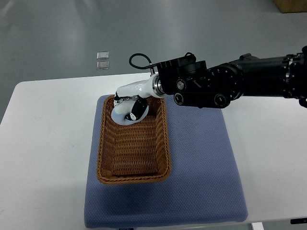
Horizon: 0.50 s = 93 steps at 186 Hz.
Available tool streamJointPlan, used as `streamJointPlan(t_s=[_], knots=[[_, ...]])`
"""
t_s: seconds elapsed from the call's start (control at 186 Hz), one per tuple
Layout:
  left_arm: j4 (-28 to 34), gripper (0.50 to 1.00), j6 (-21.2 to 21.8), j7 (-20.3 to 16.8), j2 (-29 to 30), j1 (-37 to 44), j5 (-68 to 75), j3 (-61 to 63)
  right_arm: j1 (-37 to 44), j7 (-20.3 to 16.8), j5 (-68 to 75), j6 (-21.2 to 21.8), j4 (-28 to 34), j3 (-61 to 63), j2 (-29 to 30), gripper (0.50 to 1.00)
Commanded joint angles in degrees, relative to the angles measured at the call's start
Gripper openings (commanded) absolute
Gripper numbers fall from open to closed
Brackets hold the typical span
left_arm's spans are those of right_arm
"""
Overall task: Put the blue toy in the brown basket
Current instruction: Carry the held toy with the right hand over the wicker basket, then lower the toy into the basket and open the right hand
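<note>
The brown wicker basket (166, 143) lies on a blue mat (201, 167) on the white table. My right arm reaches in from the right edge, and its white hand (128, 106) hangs over the far end of the basket. The fingers (136, 112) curl down around a pale blue toy (120, 117), which sits just inside the basket's far rim. Part of the toy is hidden by the hand, and I cannot tell whether it rests on the basket floor. The rest of the basket holds nothing. The left arm does not show.
The white table (43, 143) extends on both sides of the mat. Two small clear squares (102, 60) lie on the grey floor beyond the table. A cardboard box corner (290, 5) shows at the top right.
</note>
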Motion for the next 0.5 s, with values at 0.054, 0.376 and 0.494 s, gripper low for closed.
streamJointPlan(t_s=[0.054,0.376,0.494], knots=[[-0.09,1.0,0.0,-0.01,0.0,-0.08,0.07,0.0,-3.55,1.01,-0.11,-1.04,-2.09,0.15,0.04,0.5],[-0.7,1.0,0.0,-0.01,0.0,-0.08,-0.01,0.0,-7.41,1.27,-0.03,-2.7,-3.94,0.33,0.04,0.68],[-0.61,1.0,0.0,-0.01,0.0,-0.08,-0.01,0.08,-8.12,1.27,-0.03,-2.62,-4.47,0.33,0.04,0.731]])
